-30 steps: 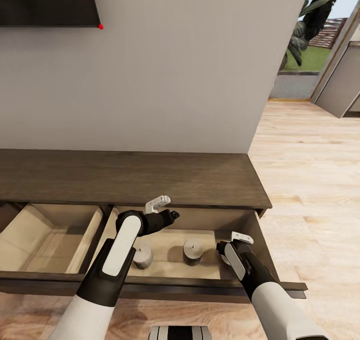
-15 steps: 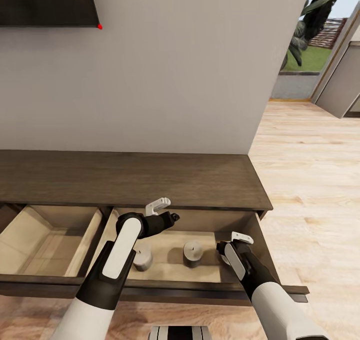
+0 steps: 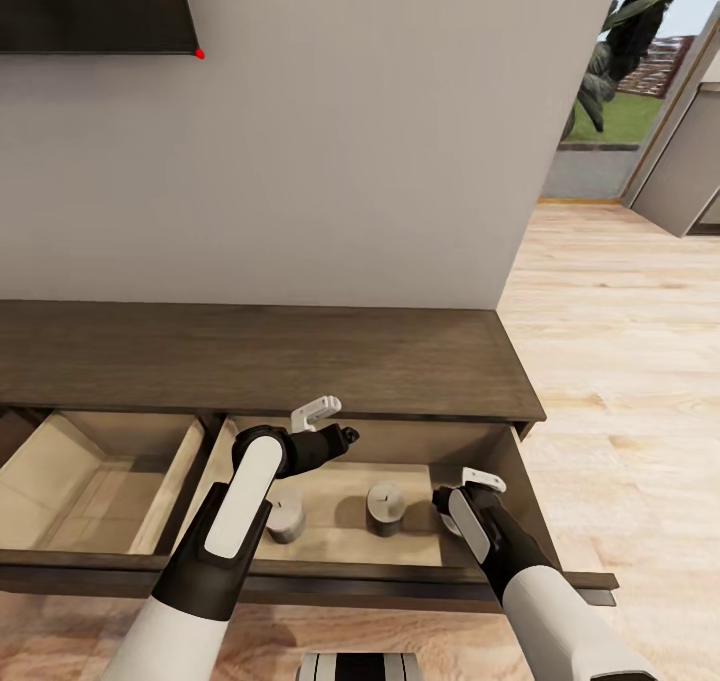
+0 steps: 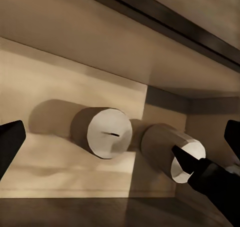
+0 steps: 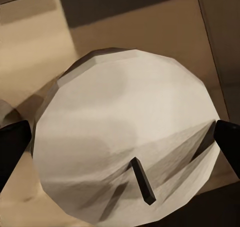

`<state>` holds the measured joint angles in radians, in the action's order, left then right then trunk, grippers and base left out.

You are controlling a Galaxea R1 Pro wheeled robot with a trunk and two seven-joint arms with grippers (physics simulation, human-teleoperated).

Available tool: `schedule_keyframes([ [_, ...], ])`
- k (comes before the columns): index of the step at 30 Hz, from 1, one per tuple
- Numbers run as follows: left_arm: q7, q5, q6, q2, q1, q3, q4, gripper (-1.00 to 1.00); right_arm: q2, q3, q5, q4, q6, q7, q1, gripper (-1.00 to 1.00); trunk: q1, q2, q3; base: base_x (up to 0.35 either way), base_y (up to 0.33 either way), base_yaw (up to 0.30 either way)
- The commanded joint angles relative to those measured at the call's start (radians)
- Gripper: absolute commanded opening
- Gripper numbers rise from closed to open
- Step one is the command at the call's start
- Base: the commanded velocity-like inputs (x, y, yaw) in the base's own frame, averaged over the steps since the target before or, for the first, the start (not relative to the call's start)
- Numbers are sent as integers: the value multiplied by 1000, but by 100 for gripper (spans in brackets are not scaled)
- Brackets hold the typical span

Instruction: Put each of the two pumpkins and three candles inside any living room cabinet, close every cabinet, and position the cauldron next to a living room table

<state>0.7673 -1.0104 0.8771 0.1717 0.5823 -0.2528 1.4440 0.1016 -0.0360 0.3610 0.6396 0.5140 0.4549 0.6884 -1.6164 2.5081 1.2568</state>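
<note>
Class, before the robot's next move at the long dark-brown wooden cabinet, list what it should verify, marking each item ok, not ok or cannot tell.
1. Three stubby grey-beige candles inside the cabinet's right drawer: ok. Middle candle and left candle stand upright; the third candle sits between the right gripper's fingers.
2. Right gripper let go of the third candle: cannot tell.
3. Left gripper open, holding nothing: ok.
4. Right drawer closed: not ok.
5. Left drawer closed: not ok.
</note>
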Motion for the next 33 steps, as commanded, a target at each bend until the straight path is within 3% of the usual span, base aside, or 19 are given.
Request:
schedule_keyframes([
  [1,10,-10,1,0,1,0,1,100,0,-4,9,2,2,8,0,-100,0,0,1,0,0,0],
  [8,10,-10,1,0,1,0,1,100,-2,-6,8,6,-15,-12,0,-100,0,0,1,0,0,0],
  [11,10,-10,1,0,1,0,1,100,-2,-10,6,7,-84,-24,-2,-100,0,0,1,0,0,0],
  [18,10,-10,1,0,1,0,1,100,-2,-14,-3,5,-165,-51,-9,-100,0,0,1,0,0,0],
  [19,10,-10,1,0,1,-1,1,100,-2,-15,-3,4,-173,-53,-9,100,0,0,1,0,0,0],
  [22,10,-10,1,0,1,-1,1,100,-5,-15,-5,-2,-207,-57,-13,100,0,0,1,0,0,0],
  [33,10,-10,1,0,1,2,1,100,-8,-15,-2,-8,-206,-58,-12,100,0,0,1,0,0,0],
])
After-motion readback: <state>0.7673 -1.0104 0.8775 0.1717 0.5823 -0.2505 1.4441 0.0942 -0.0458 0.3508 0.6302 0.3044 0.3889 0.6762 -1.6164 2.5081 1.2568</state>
